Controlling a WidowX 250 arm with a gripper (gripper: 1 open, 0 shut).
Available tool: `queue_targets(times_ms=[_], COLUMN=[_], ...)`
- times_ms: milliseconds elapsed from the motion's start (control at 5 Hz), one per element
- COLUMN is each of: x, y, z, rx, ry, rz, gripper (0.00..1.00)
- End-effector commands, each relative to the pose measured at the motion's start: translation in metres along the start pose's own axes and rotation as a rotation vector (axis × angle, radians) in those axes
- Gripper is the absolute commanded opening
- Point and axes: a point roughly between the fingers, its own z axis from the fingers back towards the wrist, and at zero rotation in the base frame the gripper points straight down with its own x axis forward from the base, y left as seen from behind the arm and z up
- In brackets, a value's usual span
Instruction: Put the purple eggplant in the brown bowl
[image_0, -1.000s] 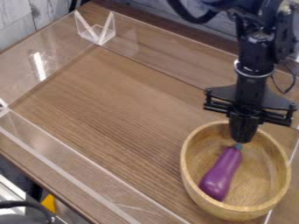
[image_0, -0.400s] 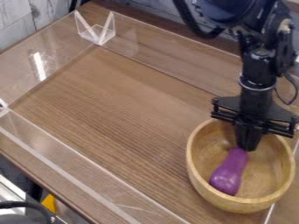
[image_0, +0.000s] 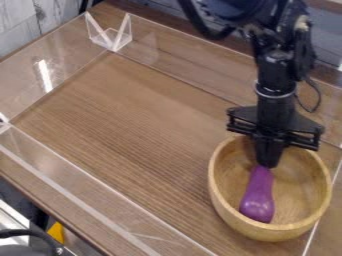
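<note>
Purple eggplant in the brown bowl, gripper at the rim

The glossy purple eggplant (image_0: 258, 197) lies inside the brown wooden bowl (image_0: 221, 197), its narrower end pointing toward the black gripper (image_0: 265, 160). The gripper reaches down over the bowl's far side, its fingers drawn narrow together, the tips just beside that narrower end; whether they touch it, I cannot tell. The bowl stands near the edge of the wooden table (image_0: 114, 130). A clear holder (image_0: 111, 32) stands at the table's far side, well apart from the bowl.
</note>
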Motion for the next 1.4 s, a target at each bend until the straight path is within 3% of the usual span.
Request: queue_targets(times_ms=[0, 400, 1000, 1200], x=[0.002, 0.006, 0.024, 0.024], y=[0.003, -0.004, -0.016, -0.018], z=[0.024, 0.046, 0.048, 0.038], rx=[-0.022, -0.035, -0.035, -0.040], ry=[-0.070, -0.079, -0.108, -0.109], rz=[0.069, 0.085, 0.117, 0.078], gripper=[0.00, 0.00, 0.00, 0.00])
